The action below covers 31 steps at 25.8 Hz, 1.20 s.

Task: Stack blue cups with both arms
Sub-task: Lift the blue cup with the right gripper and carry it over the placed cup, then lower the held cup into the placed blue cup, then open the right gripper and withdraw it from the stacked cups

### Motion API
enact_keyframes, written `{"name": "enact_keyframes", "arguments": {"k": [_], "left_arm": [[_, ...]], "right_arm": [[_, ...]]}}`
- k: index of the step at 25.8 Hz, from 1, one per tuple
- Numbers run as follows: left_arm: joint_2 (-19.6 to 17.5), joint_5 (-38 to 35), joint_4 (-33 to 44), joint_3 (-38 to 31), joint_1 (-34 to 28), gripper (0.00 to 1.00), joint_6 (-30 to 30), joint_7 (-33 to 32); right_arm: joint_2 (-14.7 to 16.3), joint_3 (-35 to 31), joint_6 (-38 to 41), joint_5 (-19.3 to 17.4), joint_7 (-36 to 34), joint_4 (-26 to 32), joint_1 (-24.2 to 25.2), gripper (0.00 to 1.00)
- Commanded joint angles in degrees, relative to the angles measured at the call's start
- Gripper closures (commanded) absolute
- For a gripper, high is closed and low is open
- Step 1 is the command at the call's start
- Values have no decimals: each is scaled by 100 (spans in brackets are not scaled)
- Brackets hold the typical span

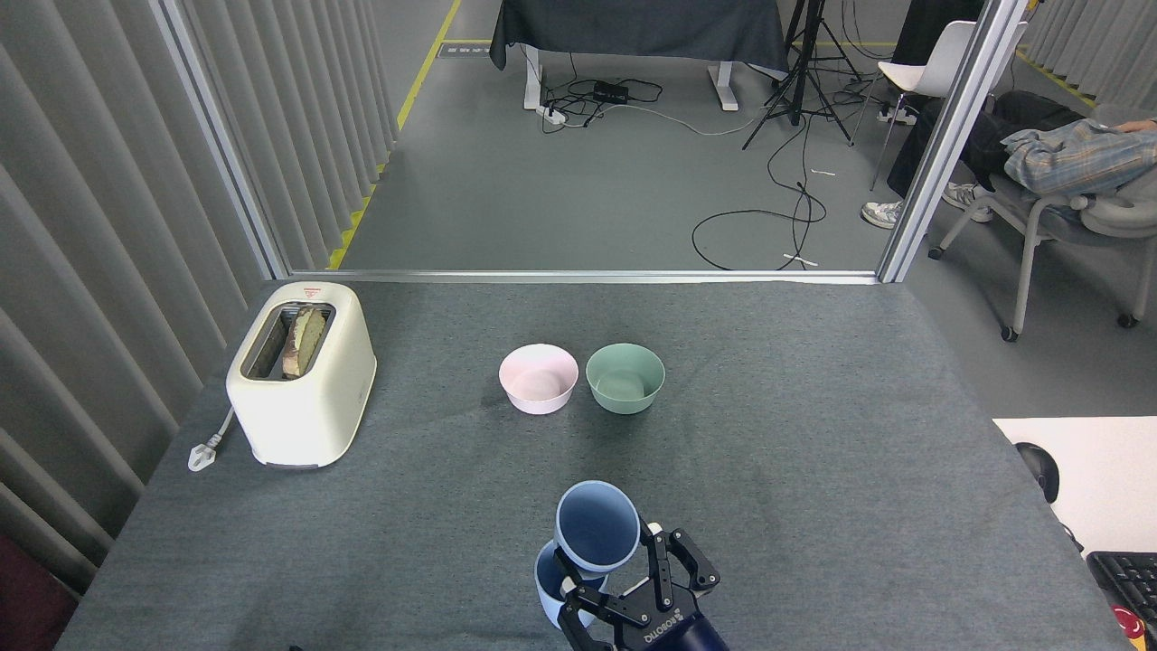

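At the bottom centre, my right gripper (624,579) is shut on a pale blue cup (594,529), holding it by the lower side with its open mouth tilted up toward me. That held cup hangs right over the other blue cup (549,592), which stands on the grey table near the front edge and is mostly hidden behind the held cup and my black fingers (673,565). Whether the two cups touch cannot be told. My left arm is out of view.
A pink bowl (538,378) and a mint-green bowl (625,377) sit side by side mid-table. A cream toaster (301,371) with bread stands at the left, its plug lying beside it. A person sits on a chair (1076,181) beyond the table's right corner.
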<state>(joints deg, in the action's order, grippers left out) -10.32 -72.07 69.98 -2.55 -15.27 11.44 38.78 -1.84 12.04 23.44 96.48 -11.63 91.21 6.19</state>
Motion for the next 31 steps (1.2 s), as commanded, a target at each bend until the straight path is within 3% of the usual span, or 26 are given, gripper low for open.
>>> {"name": "enact_keyframes", "arguments": {"k": [1,21,22,23,24,31], "left_arm": [[-5,0,-2,0,6,1,-1,-2],[-14,0,-64,-44,59,1,7,7],[-14,0,-73,-44,59,1,8,7],[-14,0,-73,-44,59,1,8,7],[-14,9,-73,-44,59,1,8,7],[-31,18,-73,-44,76,1,16,7]], "right_arm": [[-9,9,-59,12,-15,-165,5,45],[-97,229,-51,144,-23,-429,-215,43],[-97,247,-51,144,-32,-420,-206,41],[-97,247,-51,144,-41,-420,-206,29],[-97,255,-59,144,-50,-411,-198,3],[-158,299,99,108,-76,-306,-206,0]]}}
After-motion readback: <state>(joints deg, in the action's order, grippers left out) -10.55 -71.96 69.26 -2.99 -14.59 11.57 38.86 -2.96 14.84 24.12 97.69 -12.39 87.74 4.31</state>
